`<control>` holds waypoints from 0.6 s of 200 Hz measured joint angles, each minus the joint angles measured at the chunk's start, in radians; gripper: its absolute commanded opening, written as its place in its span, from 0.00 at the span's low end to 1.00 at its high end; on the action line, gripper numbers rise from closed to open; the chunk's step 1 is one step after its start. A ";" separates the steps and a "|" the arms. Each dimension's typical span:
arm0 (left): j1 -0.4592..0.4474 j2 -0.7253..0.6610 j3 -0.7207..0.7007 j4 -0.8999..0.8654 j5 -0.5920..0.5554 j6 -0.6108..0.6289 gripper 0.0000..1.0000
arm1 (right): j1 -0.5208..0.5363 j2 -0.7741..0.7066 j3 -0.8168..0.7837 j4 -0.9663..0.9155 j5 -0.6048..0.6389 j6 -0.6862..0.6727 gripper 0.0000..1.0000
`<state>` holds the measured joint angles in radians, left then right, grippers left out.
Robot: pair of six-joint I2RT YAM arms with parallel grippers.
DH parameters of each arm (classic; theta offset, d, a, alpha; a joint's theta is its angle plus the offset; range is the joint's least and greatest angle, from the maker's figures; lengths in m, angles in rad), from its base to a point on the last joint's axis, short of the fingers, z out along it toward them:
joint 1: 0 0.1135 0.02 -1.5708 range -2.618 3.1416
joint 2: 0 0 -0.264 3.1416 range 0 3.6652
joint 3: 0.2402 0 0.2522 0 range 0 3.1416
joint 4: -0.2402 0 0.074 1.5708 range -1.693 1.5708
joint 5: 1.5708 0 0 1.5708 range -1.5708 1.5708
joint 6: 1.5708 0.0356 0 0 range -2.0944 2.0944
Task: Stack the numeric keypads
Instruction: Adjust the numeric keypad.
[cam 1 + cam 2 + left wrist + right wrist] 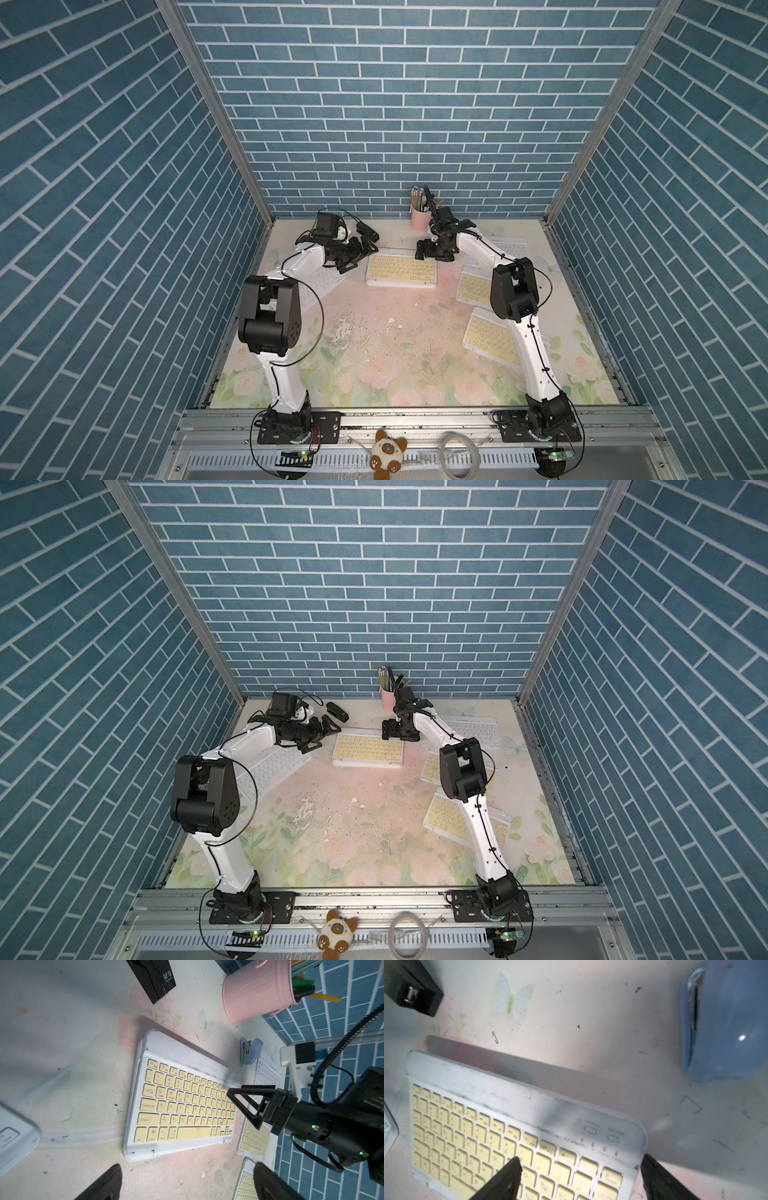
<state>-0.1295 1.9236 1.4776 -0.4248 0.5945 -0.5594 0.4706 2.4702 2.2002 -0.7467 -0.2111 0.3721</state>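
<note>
**Numeric keypads, stacking tally.**
- Stack: yellow-keyed keypad appears to sit on a lower frame. It is judged two high; deeper layers cannot be told.
- Right gripper: jaws wide and empty over the stack's corner, one finger above the keys, the other past the short edge.
- Left gripper: wide and empty, just short of the stack's opposite end.
- Unstacked: white keypad under the left arm. Far white keypad, near yellow keypad and rear yellow keypad lie to the right of the right gripper.
- Progress is judged under half.

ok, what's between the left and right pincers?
The yellow-keyed keypad, lying flat: left pincer off one short end, right pincer over the other. Both top views show it.
</note>
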 measured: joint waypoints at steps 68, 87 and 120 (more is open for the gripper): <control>0.005 0.200 0.230 -0.068 -0.017 0.121 1.00 | -0.020 -0.130 -0.133 0.094 -0.043 0.001 0.94; 0.005 0.258 0.306 -0.072 -0.004 0.151 1.00 | -0.025 -0.151 -0.188 0.133 -0.066 0.016 0.95; 0.000 0.363 0.455 -0.070 0.009 0.179 1.00 | -0.026 -0.188 -0.308 0.203 -0.099 0.042 0.95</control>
<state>-0.1295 2.2864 1.9327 -0.4950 0.6033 -0.3805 0.4450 2.2826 1.8923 -0.5438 -0.3103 0.4137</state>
